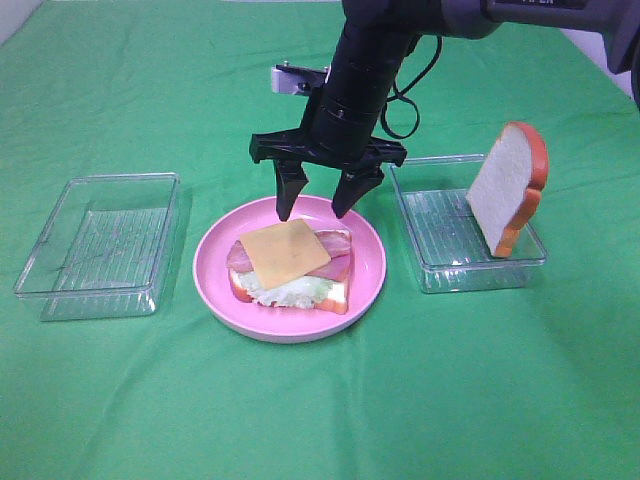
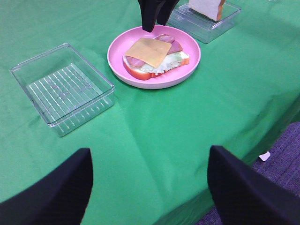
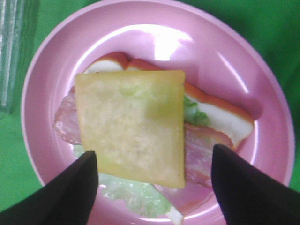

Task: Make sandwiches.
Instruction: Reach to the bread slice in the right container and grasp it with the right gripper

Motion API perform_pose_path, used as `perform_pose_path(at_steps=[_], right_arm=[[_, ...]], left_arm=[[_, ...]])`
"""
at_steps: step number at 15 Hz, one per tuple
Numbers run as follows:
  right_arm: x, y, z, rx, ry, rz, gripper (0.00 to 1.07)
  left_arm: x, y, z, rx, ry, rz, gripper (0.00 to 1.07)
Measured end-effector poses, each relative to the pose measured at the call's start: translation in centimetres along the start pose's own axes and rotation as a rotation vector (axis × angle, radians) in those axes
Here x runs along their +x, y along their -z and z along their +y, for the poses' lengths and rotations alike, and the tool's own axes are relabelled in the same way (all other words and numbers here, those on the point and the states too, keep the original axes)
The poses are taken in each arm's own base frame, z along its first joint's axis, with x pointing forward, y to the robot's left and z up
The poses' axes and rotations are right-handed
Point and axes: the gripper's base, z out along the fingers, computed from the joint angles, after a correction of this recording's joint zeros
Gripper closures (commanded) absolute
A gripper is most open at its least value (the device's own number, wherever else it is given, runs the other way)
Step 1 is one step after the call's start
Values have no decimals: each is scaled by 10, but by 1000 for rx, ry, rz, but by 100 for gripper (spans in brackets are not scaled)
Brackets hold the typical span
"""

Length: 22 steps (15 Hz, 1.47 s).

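Cheese slice (image 3: 131,126) lies flat atop the open sandwich (image 1: 292,270) on the pink plate (image 1: 372,272), right claw (image 1: 322,205) wide above it, empty; left claw (image 2: 150,187) wide too, idle.

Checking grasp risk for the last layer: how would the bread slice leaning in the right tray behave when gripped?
The bread slice stands on edge against the tray wall, so a nudge would probably tip it. It looks thick and stiff, likely keeping its shape.

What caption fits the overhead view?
Open right gripper above cheese topping the sandwich on a plate.
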Motion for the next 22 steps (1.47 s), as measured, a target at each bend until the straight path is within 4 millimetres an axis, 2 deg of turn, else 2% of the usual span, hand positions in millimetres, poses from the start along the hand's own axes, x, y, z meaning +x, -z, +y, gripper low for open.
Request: perform_pose_path(at_steps=[3, 6, 8, 12, 13, 15, 16, 19, 22], right_arm=[[-4, 19, -5, 113, -11, -6, 36], [-14, 42, -2, 160, 16, -100, 35], [-18, 62, -10, 203, -7, -160, 32], [-13, 132, -73, 233, -161, -295, 31], [-8, 150, -81, 241, -182, -330, 30], [0, 172, -90, 245, -208, -372, 29], [16, 189, -98, 249, -234, -385, 29], [41, 187, -112, 257, -283, -318, 29], [55, 165, -126, 268, -310, -218, 29]], left_arm=[[0, 0, 0, 0, 0, 0, 40], [0, 0, 0, 0, 0, 0, 40], [0, 0, 0, 0, 0, 0, 40], [0, 0, 0, 0, 0, 0, 40], [0, 0, 0, 0, 0, 0, 40], [0, 0, 0, 0, 0, 0, 40], [0, 0, 0, 0, 0, 0, 40], [0, 0, 0, 0, 0, 0, 40], [0, 0, 0, 0, 0, 0, 40]])
